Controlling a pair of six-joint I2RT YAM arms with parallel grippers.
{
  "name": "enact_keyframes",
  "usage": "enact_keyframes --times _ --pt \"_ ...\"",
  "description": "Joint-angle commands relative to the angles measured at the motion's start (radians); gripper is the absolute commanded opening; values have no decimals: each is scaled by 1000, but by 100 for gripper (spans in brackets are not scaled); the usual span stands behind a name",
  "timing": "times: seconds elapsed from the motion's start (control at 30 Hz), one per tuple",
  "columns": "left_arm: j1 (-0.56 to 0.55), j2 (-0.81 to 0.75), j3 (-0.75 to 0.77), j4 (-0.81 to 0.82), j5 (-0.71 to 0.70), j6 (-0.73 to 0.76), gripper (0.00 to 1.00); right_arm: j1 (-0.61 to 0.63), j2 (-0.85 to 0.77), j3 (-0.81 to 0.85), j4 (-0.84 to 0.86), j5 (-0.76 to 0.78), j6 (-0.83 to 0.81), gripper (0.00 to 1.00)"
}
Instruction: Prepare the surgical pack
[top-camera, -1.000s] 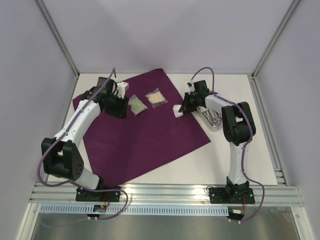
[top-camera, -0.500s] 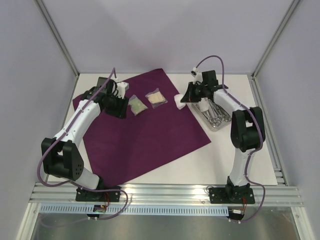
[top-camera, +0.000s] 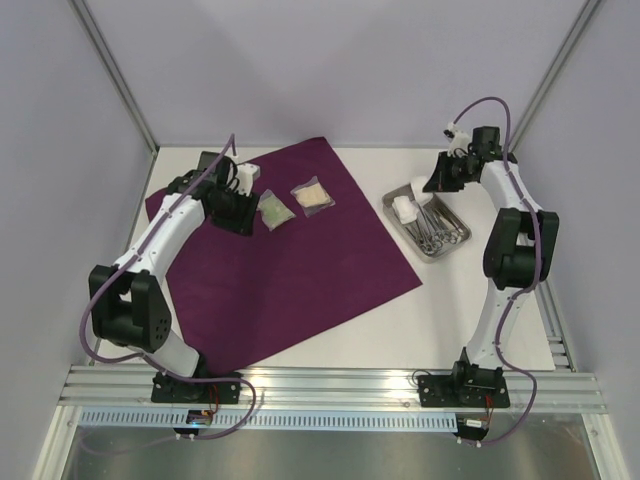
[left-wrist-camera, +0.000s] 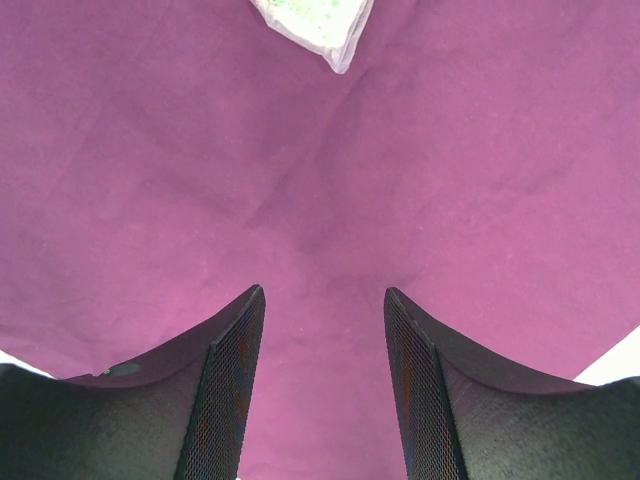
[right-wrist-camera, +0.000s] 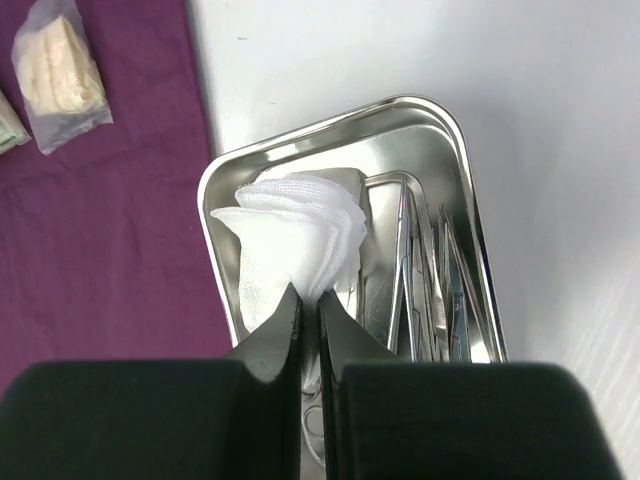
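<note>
**Right jaws pinch gauze at the tray; left jaws part-open over the cloth**

The left gripper (left-wrist-camera: 325, 300) hangs over the large deep-purple fabric cloth (top-camera: 290, 270), its jaws about halfway apart with only bare cloth between them. Just right of it lie two clear packets, one with greenish contents (top-camera: 273, 210) and one with cream contents (top-camera: 313, 196), both on the cloth's far part. Beyond the cloth's right edge sits one small rectangular steel tray (right-wrist-camera: 440, 105) on the white table (top-camera: 350, 340). The right gripper (right-wrist-camera: 310, 300) has its jaws nipped nearly together on white gauze held (right-wrist-camera: 295, 240) in the air above the tray. Several steel scissor-like instruments (right-wrist-camera: 425, 280) fill its right half; their number cannot be told. Pale walls and aluminium posts enclose the table.
</note>
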Motion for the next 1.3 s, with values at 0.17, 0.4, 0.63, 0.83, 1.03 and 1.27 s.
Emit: enact_keyframes --times 0.17,0.4,0.63,0.83,1.03,1.27 --pt "0 52 46 -8 -20 21 60 -25 157 139 -75 -93 -83 0" --pt "0 81 51 -5 -23 18 60 -27 252 201 -98 -21 -91 1" --pt "-1 86 51 -2 -20 15 60 -15 240 144 -32 71 -88 2" --pt "0 86 51 -4 -17 15 60 21 225 145 -15 127 -134 7" --pt "0 82 53 -7 -18 17 60 33 249 185 -35 192 -151 17" --pt "0 79 53 -7 -10 15 60 38 232 184 -61 226 -160 42"
